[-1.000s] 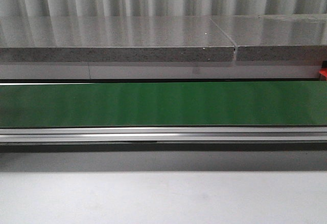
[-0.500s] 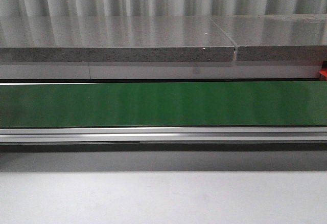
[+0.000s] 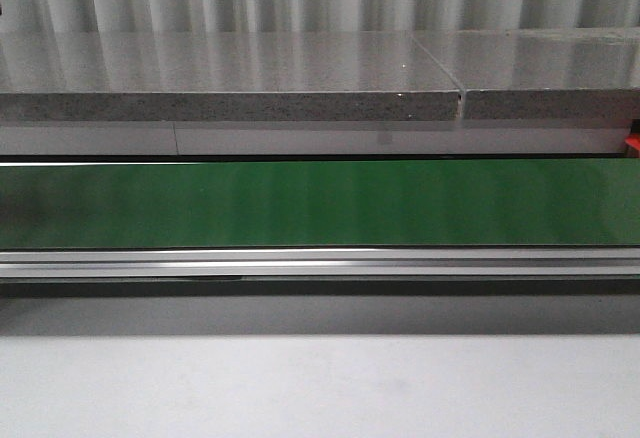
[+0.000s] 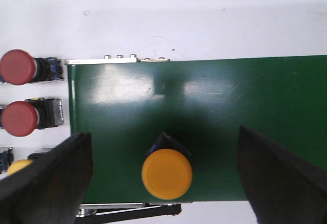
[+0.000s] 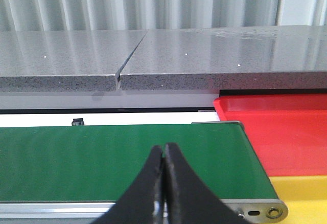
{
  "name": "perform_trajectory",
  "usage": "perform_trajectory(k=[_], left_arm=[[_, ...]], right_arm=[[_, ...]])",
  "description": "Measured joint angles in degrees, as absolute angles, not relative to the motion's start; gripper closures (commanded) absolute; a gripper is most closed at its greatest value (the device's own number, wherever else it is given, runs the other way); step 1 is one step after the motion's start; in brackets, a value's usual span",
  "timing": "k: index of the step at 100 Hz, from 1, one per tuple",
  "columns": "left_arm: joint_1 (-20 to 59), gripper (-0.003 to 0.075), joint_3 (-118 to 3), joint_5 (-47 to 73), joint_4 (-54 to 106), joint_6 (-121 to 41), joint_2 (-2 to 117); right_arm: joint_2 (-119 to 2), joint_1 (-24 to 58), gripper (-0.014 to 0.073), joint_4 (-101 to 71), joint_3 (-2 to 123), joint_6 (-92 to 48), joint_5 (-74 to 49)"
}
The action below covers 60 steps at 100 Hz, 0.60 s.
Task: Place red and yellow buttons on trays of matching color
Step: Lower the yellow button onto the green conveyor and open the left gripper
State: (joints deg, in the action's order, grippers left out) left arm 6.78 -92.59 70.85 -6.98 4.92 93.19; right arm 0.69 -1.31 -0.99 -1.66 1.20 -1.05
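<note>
From where I stand, the left gripper (image 4: 164, 178) hangs spread wide over the green belt (image 4: 214, 106), its two dark fingers (image 4: 48, 180) low in the left wrist view with a yellow button (image 4: 167, 174) sitting on the belt between them at lower centre. Nothing is held; the fingers are apart from the cap on both sides. Off the belt's end, at the left edge of that frame, two red buttons (image 4: 18, 67) and another yellow one (image 4: 18, 165) wait on the white surface.

The right gripper (image 5: 164, 183) is pinched closed on nothing, low centre of its view, hovering over the belt. The red tray (image 5: 276, 127) and the yellow tray (image 5: 301, 193) sit at the lower right there, just past the belt's roller end.

The front view shows only bare belt, no arms.

My guess is the step in hand is taking the yellow button. To do it well, the left arm should stay centred on the cap, drop straight, and close evenly around the body under the cap so it doesn't tip or slide on the slick belt.
</note>
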Motion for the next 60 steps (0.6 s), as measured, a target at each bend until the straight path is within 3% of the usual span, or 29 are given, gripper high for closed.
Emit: perform_trajectory(k=[24,60], left_arm=[[0.48,0.0157,-86.34,71.17,-7.49,4.83,86.76],[-16.20,0.0157,-64.81,65.80,-7.79,7.88,74.57]], right_arm=[[0.69,-1.31,0.0662,-0.99,-1.66,1.20,-1.05],[0.69,-1.31,0.0662,-0.99,-1.66,1.20,-1.05]])
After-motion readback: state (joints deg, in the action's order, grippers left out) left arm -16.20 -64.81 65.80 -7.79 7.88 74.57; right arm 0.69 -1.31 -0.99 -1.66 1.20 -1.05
